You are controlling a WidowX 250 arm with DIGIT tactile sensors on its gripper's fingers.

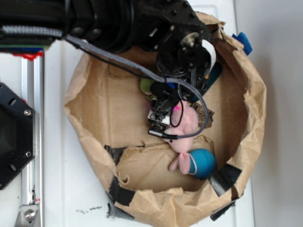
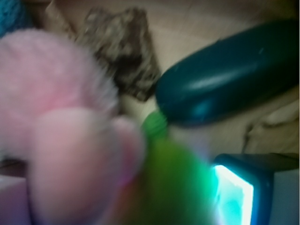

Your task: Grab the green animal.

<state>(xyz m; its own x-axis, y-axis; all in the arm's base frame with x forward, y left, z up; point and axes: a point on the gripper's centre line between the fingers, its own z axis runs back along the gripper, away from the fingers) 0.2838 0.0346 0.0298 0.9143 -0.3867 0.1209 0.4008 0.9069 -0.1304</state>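
Note:
The green animal (image 1: pixel 146 86) shows as a lime-green patch in the paper bag, mostly hidden under my arm. In the wrist view it is a blurred green mass (image 2: pixel 176 183) very close to the camera, pressed against the pink plush (image 2: pixel 56 117). My gripper (image 1: pixel 161 124) hangs low inside the bag, just left of the pink plush (image 1: pixel 188 124). One lit finger (image 2: pixel 234 197) shows to the right of the green mass. The other finger is hidden behind the pink plush. I cannot tell how the jaws stand.
All lies inside a wide brown paper bag (image 1: pixel 246 118) with a rolled rim. A dark green smooth oblong object (image 2: pixel 229 79) lies beyond the plush, also in the exterior view (image 1: pixel 214 75). A blue ball (image 1: pixel 202 163) rests below the pink plush. A brown patterned piece (image 2: pixel 122 51) lies nearby.

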